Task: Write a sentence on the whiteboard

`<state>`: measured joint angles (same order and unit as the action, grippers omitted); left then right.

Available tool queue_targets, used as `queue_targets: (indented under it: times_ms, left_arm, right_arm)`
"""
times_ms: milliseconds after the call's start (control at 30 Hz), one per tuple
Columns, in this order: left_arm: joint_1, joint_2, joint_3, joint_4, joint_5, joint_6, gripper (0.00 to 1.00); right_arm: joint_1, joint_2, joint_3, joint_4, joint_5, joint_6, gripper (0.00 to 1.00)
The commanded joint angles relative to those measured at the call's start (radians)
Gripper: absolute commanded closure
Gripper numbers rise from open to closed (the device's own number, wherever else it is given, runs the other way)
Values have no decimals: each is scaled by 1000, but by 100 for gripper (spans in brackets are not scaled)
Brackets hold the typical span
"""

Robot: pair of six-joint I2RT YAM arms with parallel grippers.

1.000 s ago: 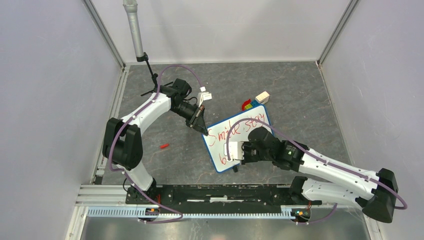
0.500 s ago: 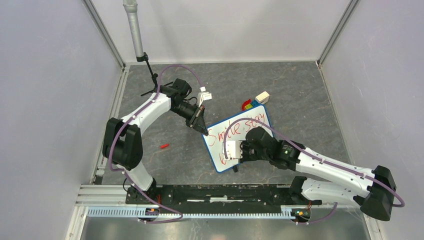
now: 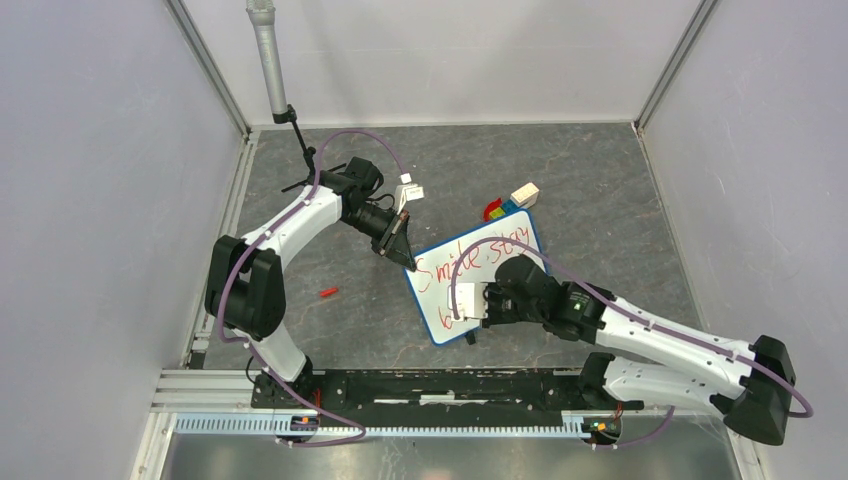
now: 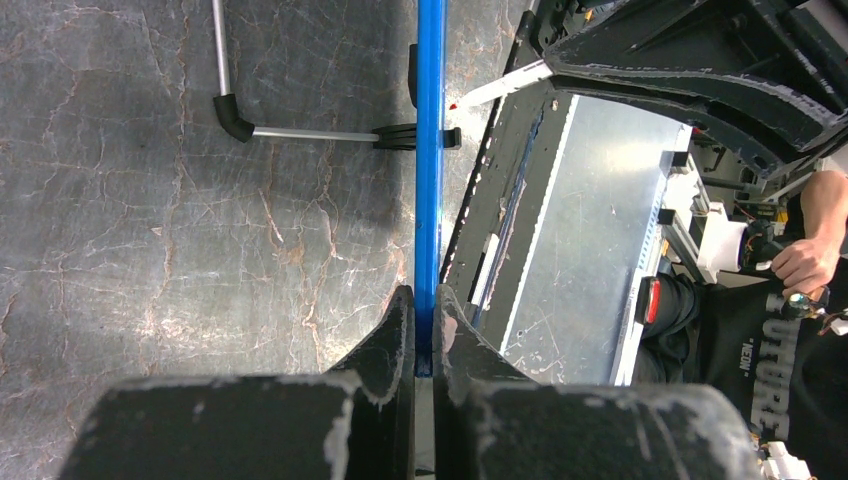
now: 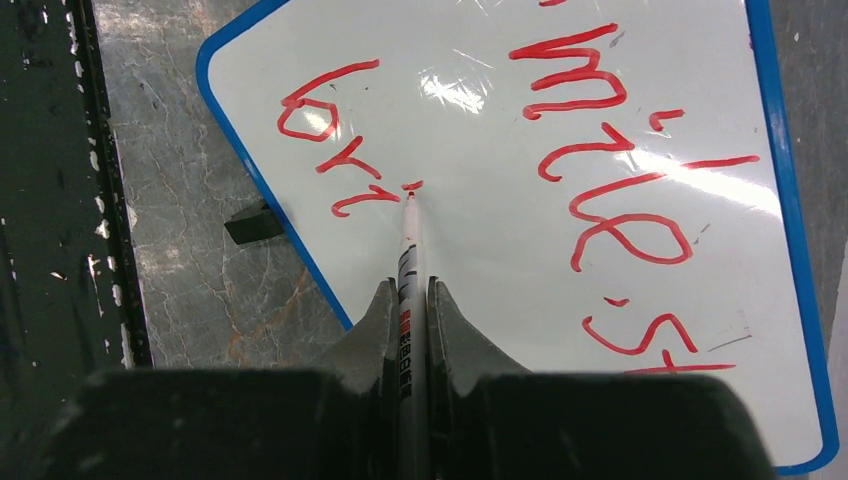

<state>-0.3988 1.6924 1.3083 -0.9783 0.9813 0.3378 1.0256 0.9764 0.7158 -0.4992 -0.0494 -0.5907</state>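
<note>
the whiteboard (image 3: 432, 292) sits askew on the table (image 3: 600, 180), its blue rim clamped by the closed left jaws. the right jaws grip a red marker (image 5: 410, 265), tip on the board. the sentence (image 5: 600, 170) shows "smile, stay" and "bri"; by my judgement "ght." is left.

arms (image 3: 300, 222): white shells, black joints | cables (image 3: 350, 133): purple | claws (image 4: 424, 300): black, scuffed

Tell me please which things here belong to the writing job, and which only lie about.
Belong to the job: whiteboard, its rim held in the left jaws; red lettering; marker in the right jaws.
Only lying about: small red piece; coloured blocks; grey pole.
</note>
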Motion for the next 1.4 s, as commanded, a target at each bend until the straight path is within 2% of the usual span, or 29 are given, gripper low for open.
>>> queue_targets:
  times_ms: [0,567,1367]
  left_arm:
    - [-3,-6,20,19,17,9,98]
    - [-3,-6,16,18,21,17,98]
    - [-2,-4,14,18,26,18,98]
  right_arm:
    - [-5,-49,22,-7,-18,23,100]
    - [-113,-127,-64,-17,-58,32,100]
    - [-114,-75,-19,15,-121,58,100]
